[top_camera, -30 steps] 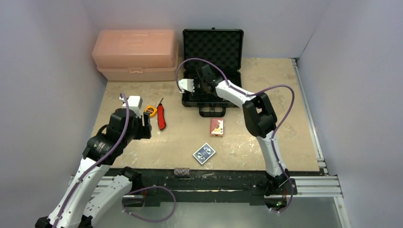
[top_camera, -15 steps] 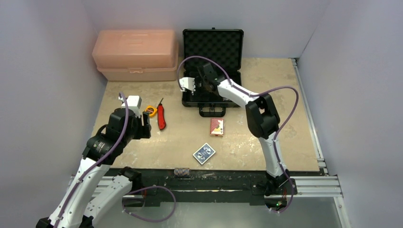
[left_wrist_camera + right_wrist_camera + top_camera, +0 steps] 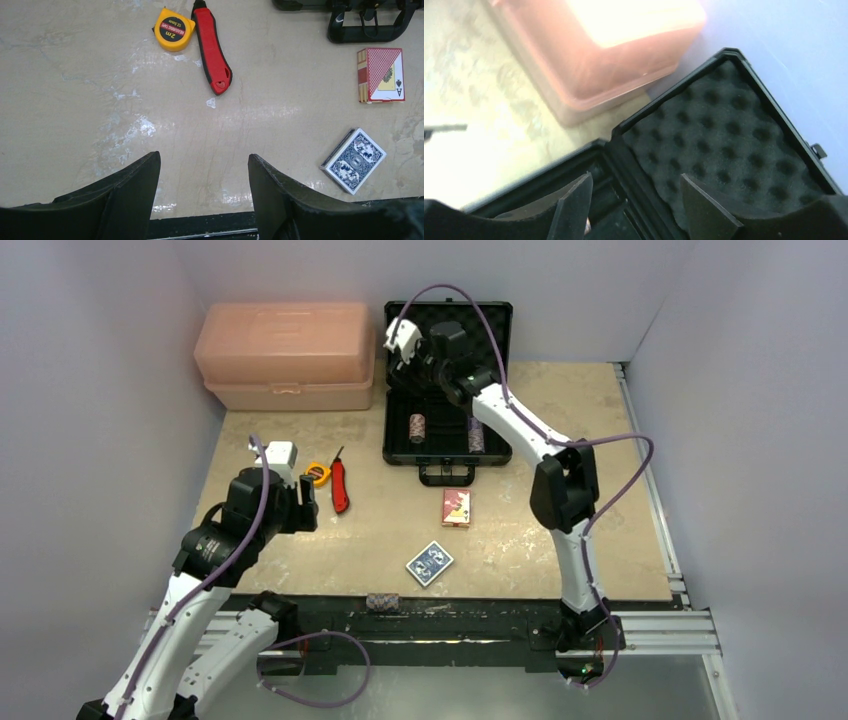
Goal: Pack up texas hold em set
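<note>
The black briefcase lies open at the table's back, its foam-lined lid upright. Two striped chip stacks lie in its base. The red card deck and the blue card deck lie on the table in front of it; both show in the left wrist view, red and blue. My right gripper is open and empty, raised over the case's back left corner near the lid foam. My left gripper is open and empty above the near left table.
A large pink toolbox stands at the back left, beside the case. A red utility knife and a yellow tape measure lie left of the case. A small chip stack lies on the black front rail.
My right gripper has lifted from low over the case's base up and back to the lid's left corner, uncovering the two chip stacks. The left arm has not moved.
</note>
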Controlling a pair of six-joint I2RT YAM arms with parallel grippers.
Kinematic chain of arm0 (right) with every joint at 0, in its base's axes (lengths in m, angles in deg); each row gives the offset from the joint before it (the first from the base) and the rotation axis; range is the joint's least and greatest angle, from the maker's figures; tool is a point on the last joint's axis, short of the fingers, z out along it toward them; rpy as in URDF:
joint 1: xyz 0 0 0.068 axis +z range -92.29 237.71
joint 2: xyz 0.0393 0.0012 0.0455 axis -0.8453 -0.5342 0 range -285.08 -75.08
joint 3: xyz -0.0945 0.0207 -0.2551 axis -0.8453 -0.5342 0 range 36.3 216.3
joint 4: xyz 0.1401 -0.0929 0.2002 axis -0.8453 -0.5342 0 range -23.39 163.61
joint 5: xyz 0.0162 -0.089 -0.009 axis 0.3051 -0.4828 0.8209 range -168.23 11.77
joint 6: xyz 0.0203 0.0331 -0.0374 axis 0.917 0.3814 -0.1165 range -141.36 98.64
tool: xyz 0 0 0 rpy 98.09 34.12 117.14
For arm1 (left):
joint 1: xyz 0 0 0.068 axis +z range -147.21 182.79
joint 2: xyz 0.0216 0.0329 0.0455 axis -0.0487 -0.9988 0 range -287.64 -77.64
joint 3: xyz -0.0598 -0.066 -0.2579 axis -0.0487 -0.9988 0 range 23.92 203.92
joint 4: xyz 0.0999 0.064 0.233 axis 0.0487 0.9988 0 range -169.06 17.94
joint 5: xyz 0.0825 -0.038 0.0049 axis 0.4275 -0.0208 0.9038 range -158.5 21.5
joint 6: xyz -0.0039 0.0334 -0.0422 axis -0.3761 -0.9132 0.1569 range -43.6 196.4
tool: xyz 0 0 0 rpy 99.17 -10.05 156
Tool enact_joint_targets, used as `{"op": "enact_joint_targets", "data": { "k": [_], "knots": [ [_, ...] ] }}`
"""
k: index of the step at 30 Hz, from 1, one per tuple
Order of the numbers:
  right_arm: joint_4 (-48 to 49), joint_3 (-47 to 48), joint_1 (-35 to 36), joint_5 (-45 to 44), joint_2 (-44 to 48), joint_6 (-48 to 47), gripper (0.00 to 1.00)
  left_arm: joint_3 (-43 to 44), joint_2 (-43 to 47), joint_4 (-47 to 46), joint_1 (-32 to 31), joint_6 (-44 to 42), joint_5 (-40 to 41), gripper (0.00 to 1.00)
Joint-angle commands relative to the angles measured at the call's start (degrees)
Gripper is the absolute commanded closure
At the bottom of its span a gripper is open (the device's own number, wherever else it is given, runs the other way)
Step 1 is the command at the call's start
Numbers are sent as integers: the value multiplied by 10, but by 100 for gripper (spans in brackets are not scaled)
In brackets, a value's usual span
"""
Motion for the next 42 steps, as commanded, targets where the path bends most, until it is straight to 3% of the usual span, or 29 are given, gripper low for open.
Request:
{"op": "enact_joint_targets", "data": {
  "k": [1,6,17,42],
  "knots": [
    [-7,121,-4,-83,-77,222,35,3,5,-16,7,-6,-7,36],
    [-60,209,-5,-137,-142,350,51,3,5,-16,8,-6,-9,36],
    [-141,275,-30,-116,-216,505,68,3,4,-17,11,-7,-14,36],
    [-225,278,-42,-52,-268,503,77,3,-1,-18,18,-7,-18,36]
  ]
}}
